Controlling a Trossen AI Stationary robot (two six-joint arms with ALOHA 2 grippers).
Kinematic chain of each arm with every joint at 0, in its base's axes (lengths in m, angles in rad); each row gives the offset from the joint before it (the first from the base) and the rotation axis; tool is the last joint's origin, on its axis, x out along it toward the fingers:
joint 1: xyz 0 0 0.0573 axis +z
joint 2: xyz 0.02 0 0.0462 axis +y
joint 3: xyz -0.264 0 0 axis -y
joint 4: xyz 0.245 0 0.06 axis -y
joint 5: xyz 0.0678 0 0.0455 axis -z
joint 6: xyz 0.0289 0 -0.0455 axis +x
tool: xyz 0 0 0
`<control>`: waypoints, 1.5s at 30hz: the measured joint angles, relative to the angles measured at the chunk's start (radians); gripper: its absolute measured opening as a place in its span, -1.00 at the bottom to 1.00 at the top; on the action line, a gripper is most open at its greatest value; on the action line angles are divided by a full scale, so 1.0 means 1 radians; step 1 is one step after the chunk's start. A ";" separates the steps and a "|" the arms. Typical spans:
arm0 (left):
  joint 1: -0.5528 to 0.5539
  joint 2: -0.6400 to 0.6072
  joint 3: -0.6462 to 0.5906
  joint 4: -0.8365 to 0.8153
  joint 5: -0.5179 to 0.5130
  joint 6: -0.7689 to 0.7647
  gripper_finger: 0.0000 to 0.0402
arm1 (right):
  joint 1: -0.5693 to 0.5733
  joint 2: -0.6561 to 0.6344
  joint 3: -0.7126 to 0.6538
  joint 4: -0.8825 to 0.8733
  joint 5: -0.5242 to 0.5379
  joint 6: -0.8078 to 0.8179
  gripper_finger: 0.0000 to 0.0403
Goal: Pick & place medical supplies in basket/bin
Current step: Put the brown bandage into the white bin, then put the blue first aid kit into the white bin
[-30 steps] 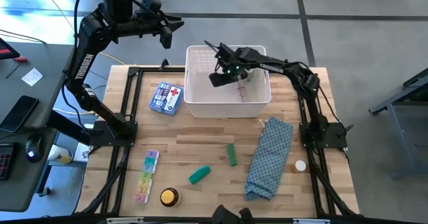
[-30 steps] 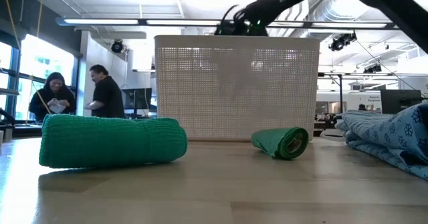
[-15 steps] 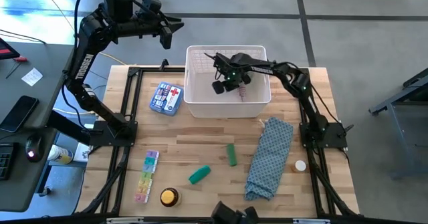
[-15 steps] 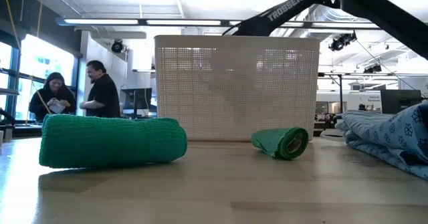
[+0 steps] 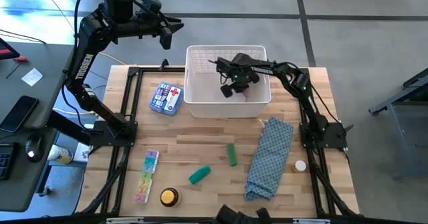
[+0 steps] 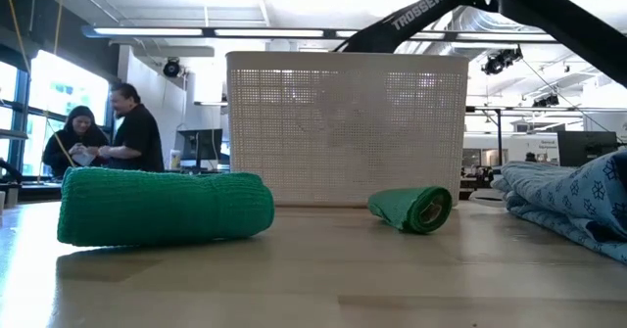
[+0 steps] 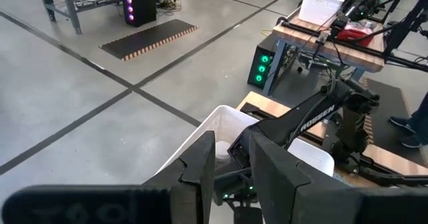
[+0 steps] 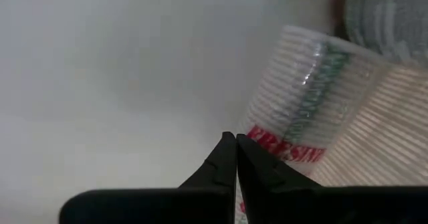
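The white lattice basket (image 5: 194,98) (image 6: 343,122) stands at the table's far middle. My right gripper (image 5: 232,89) (image 8: 231,142) is down inside it, shut, its tips beside a pale tube with red lettering (image 8: 301,117) (image 5: 245,94) that lies on the basket floor. My left gripper (image 5: 174,25) (image 7: 231,162) is open and hangs high beyond the table's far left corner. On the table lie a blue-white red-cross pack (image 5: 166,98), a rainbow pill strip (image 5: 146,177), a yellow tin (image 5: 169,197) and two green rolls (image 5: 199,175) (image 5: 231,154). My right gripper has its shut fingertips (image 8: 224,158) right next to the lettered side of the tube (image 8: 267,142), coming down from above into the basket. I cannot tell whether they touch it. Nothing shows between the fingers.
A long blue patterned cloth (image 5: 269,158) (image 6: 573,206) lies along the table's right side, with a white-capped bottle (image 5: 300,165) beside it near the right edge. Two people stand in the room beyond the table's left. Bare wood shows in the table's middle.
My right gripper has gone down from above the basket's rim into the basket, shifting slightly toward the table's right and turning as it sank. In the low view it has dropped out of sight behind the basket wall. The tube has stayed on the basket floor.
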 joint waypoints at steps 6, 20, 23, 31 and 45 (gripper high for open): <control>0.000 0.000 0.000 0.000 0.000 0.001 -0.36 | -0.001 0.000 0.000 -0.046 -0.035 0.007 -0.99; 0.000 0.000 0.000 -0.006 0.000 0.034 -0.36 | -0.030 -0.060 0.000 -0.065 -0.077 0.026 -1.00; 0.000 0.000 0.000 -0.006 -0.002 0.046 -0.36 | -0.035 -0.095 0.000 -0.026 -0.133 0.038 -0.99; 0.000 0.000 0.001 -0.045 -0.105 0.018 -0.36 | -0.034 -0.253 0.000 0.142 -0.141 0.074 -0.99; 0.002 -0.033 -0.073 -0.511 -0.308 -0.220 -0.36 | -0.041 -0.485 0.000 0.389 -0.047 -0.073 -0.97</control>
